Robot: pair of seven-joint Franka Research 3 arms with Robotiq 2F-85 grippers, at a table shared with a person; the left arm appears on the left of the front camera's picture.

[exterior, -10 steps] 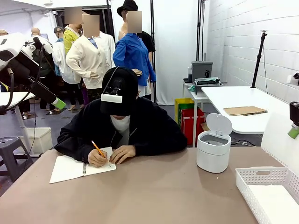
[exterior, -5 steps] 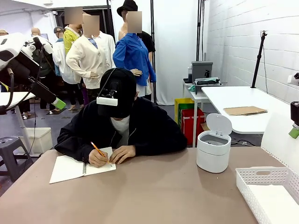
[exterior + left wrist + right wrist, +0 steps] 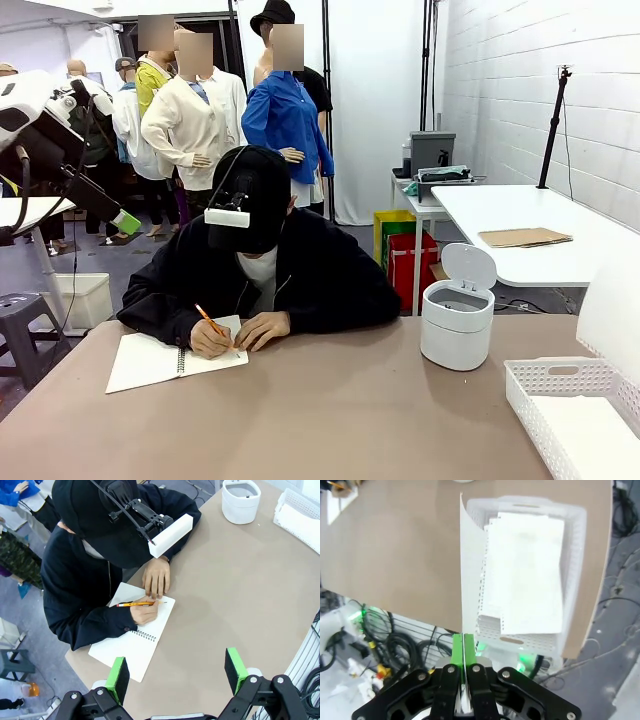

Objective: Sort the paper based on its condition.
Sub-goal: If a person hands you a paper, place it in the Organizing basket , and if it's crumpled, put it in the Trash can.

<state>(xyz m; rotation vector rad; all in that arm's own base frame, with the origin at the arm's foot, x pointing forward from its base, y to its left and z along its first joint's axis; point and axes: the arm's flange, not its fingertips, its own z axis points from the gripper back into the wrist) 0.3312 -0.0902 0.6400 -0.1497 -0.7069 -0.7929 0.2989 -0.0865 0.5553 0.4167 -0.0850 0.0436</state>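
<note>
**One sheet pinched high above the tray, and it could slip**

My right gripper (image 3: 463, 647) has its green pads pressed together on the edge of a thin white sheet of paper (image 3: 471, 575), which stands edge-on from my fingers above the white perforated plastic basket (image 3: 572, 570). More loose white sheets with ragged hole-punched edges (image 3: 527, 570) already lie flat in that basket. In the front view the held sheet shows as a pale panel (image 3: 612, 310) at the right edge, over the basket (image 3: 560, 385).

My left gripper (image 3: 176, 672) hangs high over the brown table (image 3: 240, 580) with its fingers wide apart and nothing between them. Below it, the person's hand (image 3: 142, 612) writes with an orange pencil (image 3: 136, 603) in a white spiral-bound notebook (image 3: 135, 645). A round white bin with its flip lid raised (image 3: 457, 318) stands near the basket.

As I judge it, the risks are these: I grip only a narrow strip of a limp sheet, so it may bend, swing or slide free. Released from this height, it could drift past the basket rim onto the table or floor. Misjudging its condition would send it to the wrong container.
</note>
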